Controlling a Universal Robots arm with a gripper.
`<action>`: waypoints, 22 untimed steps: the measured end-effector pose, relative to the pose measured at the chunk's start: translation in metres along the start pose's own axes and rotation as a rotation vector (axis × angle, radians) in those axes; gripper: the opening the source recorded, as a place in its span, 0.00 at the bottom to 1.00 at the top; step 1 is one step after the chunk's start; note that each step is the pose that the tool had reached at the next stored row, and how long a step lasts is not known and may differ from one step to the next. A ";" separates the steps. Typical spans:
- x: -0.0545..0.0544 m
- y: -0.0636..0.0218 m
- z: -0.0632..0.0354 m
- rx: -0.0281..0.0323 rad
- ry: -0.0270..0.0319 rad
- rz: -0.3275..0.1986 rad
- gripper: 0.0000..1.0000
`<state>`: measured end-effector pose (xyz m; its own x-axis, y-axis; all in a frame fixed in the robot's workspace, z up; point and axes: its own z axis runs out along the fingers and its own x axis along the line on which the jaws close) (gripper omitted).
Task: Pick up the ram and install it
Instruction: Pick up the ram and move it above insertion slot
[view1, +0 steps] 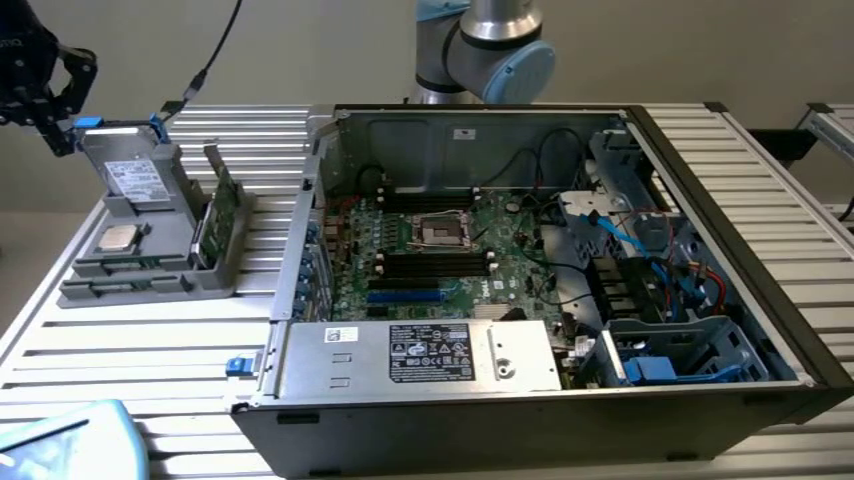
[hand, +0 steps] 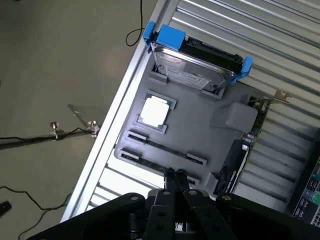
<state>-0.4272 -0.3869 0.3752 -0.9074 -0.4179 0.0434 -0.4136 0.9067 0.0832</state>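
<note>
single arm; claw (hand: 175, 174) clenched on nothing, its two black fingers pressed tip to tip. in the exterior view the claw (view1: 54, 120) hangs high at about 11 o'clock from the grey tray (view1: 100, 293), clear of it and touching no part.

the ram (hand: 166, 148) stands on edge in one of the tray's two long slots and is not yet lifted. in the exterior view the ram (view1: 127, 266) lies toward 5 o'clock from the claw. its long axis runs close to the 9-to-3 line, parallel to the tray's near rim. it appears as a thin, dark-green strip seen almost edge-on, so chips and label cannot be made out.

the tray is matte moulded plastic with squared pockets. it carries a silver, metal-lidded hard drive (view1: 134, 180) with blue plastic rails at its 12 o'clock end. a square, bright cpu (view1: 118, 238) sits mid-tray, and a broader green card (view1: 214, 215) stands upright along the 3 o'clock side.

at 3 o'clock from the tray stands the open black computer case (view1: 747, 330), of sheet steel. inside it are a green motherboard (view1: 467, 285) and long black slots (view1: 434, 262). everything rests on a table (view1: 134, 350) of ribbed aluminium slats.
</note>
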 end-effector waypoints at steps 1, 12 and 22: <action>0.000 -0.0001 0.0000 -0.0008 0.0044 -0.015 0.11; 0.000 -0.0001 0.0003 0.0007 0.0372 -0.206 0.11; 0.000 -0.0002 0.0017 0.0085 0.0522 -0.388 0.11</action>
<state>-0.4271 -0.3869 0.3735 -0.6785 -0.7321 0.0609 -0.7261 0.6809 0.0951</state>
